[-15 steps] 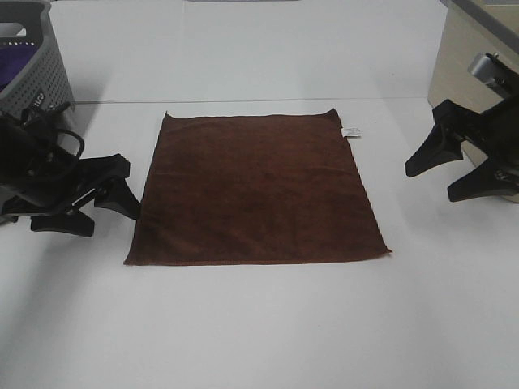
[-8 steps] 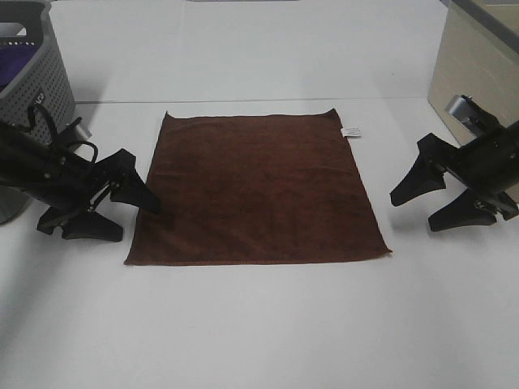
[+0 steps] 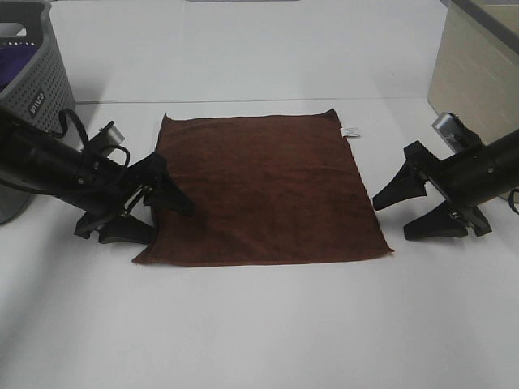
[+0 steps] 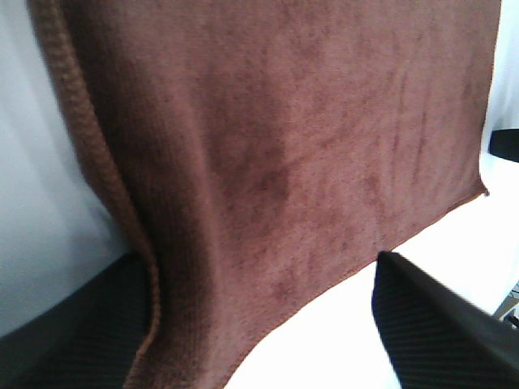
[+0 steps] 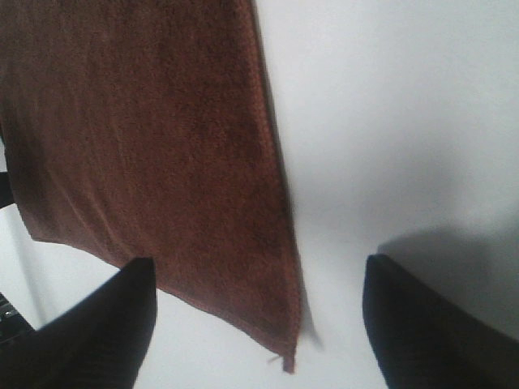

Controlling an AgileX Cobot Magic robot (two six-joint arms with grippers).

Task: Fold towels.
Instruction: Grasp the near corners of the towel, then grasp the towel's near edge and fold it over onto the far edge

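The dark reddish-brown towel (image 3: 259,186) lies flat and square on the white table, with its white tag (image 3: 351,131) at the far right corner. My left gripper (image 3: 166,223) is open at the towel's near left edge, one finger over the cloth and one beside it on the table. In the left wrist view the towel (image 4: 308,146) fills the space between the open fingers, and its edge is rumpled against one finger (image 4: 89,332). My right gripper (image 3: 392,220) is open and empty beside the near right corner. The right wrist view shows that corner (image 5: 276,324) between its fingers.
A grey perforated basket (image 3: 40,81) holding a purple cloth (image 3: 12,69) stands at the far left, behind the left arm. A beige box (image 3: 478,73) stands at the far right. The white table (image 3: 259,324) extends in front of the towel.
Both grippers have moved inward and down to the towel's near corners. The left gripper has reached the cloth and pushed its near left edge a little inward. The right stays just off the edge.
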